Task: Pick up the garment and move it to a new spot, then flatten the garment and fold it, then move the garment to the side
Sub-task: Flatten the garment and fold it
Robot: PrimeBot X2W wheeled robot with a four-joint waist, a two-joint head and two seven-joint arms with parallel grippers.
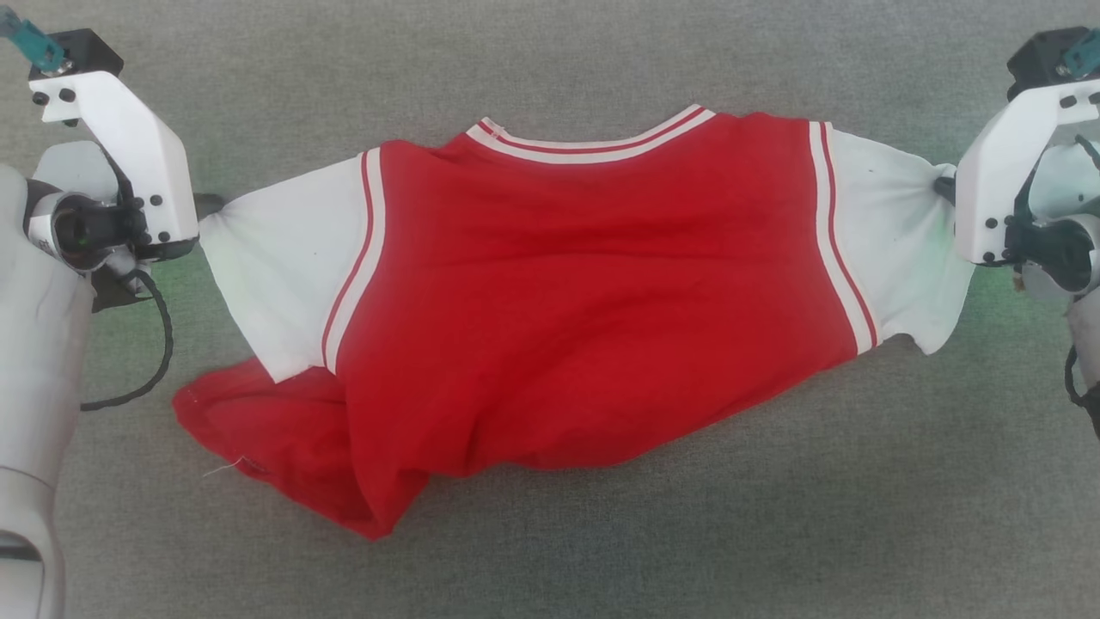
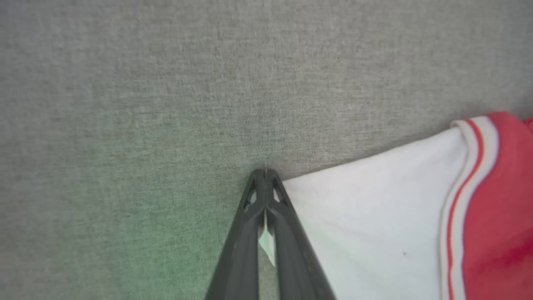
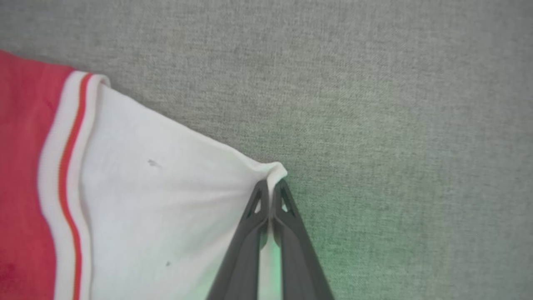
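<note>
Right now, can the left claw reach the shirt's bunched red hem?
Probably not yet: the left claw is shut on the white sleeve. If it lets go, only bare grey mat lies between it and the hem.

Work-bench setting, exact room type not determinable: a flat grey woven-cloth surface lay beneath and beyond left gripper and right gripper.

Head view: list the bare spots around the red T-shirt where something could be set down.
Free: the grey surface beyond the collar, between the two arms, and the wide strip nearer than the hem, widest at lower right. Crowded: both sides, where the left gripper and right gripper pinch the sleeves of the T-shirt.
</note>
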